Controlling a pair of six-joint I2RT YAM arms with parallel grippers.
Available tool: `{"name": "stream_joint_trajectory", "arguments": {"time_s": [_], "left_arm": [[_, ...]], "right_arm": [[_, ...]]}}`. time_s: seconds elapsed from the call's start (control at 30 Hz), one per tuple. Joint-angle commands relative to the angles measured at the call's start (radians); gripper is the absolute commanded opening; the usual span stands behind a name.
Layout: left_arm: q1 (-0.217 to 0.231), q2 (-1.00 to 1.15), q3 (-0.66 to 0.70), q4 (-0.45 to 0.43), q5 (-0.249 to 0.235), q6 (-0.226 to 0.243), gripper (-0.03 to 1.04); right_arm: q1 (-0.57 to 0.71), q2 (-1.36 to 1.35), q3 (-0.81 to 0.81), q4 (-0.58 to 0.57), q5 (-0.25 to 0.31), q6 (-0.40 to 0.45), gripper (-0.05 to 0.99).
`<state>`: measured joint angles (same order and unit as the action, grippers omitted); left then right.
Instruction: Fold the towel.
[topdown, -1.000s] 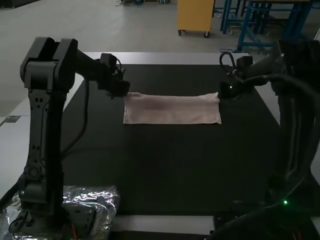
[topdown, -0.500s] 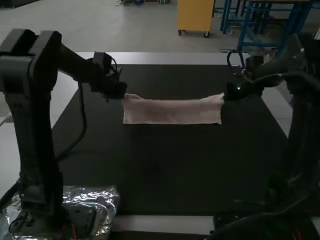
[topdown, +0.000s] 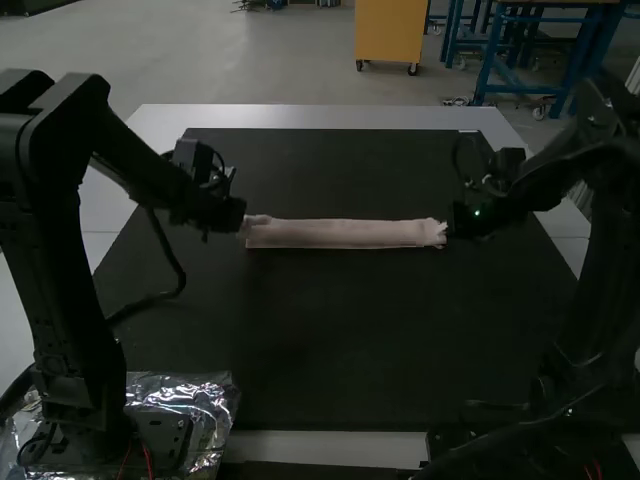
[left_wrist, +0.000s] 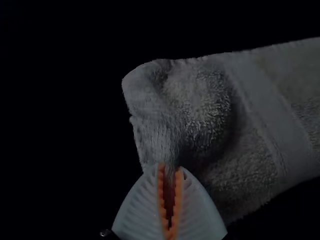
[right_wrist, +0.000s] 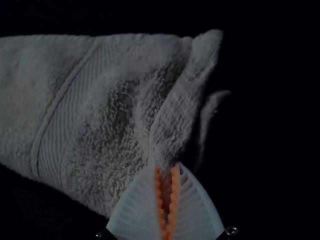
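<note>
In the high view my left gripper (topdown: 240, 222) is at the left end of the pale pink towel (topdown: 345, 234), and my right gripper (topdown: 450, 228) is at its right end. The towel lies as a long narrow strip across the mat, its right end bunched. In the left wrist view the left gripper (left_wrist: 170, 170) is shut on a corner of the towel (left_wrist: 205, 105), which puckers above the fingertips. In the right wrist view the right gripper (right_wrist: 167, 170) pinches the opposite end of the towel (right_wrist: 115, 105), where a fold rises and a loose edge hangs beside it.
A black mat (topdown: 340, 340) covers most of the light table (topdown: 330, 117). Crinkled silvery plastic (topdown: 205, 395) lies around the left arm's base at the near left.
Both grippers have moved toward the near side of the table, carrying the towel's far edge with them. The towel has gone from a wider band to a narrower strip.
</note>
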<state>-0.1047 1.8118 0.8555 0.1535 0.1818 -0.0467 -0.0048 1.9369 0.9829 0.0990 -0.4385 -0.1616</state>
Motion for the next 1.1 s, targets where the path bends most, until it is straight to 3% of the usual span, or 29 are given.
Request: {"name": "stream_joint_trajectory", "arguments": {"time_s": [0.0,0.03,0.1,0.13,0.43,1.07], "left_arm": [[0.005,-0.019,-0.062,0.052,-0.024,-0.025,0.20],[0.005,-0.019,-0.073,0.064,-0.018,-0.033,0.36],[0.010,-0.022,-0.076,0.073,-0.015,-0.051,0.88],[0.011,-0.023,-0.073,0.073,-0.015,-0.051,0.99],[0.037,-0.045,0.011,0.055,-0.004,-0.104,0.98],[0.036,-0.069,0.065,0.029,-0.004,-0.116,0.97]], "right_arm": [[-0.020,-0.044,-0.023,0.024,0.009,-0.001,0.34],[-0.020,-0.047,-0.023,0.024,0.009,-0.001,0.50],[-0.020,-0.050,-0.021,0.024,0.011,-0.004,0.84],[-0.020,-0.055,-0.018,0.024,0.009,-0.007,0.90],[0.003,-0.079,0.031,0.034,0.034,0.004,0.91],[0.042,0.048,0.034,0.088,0.063,-0.004,0.91]]}}
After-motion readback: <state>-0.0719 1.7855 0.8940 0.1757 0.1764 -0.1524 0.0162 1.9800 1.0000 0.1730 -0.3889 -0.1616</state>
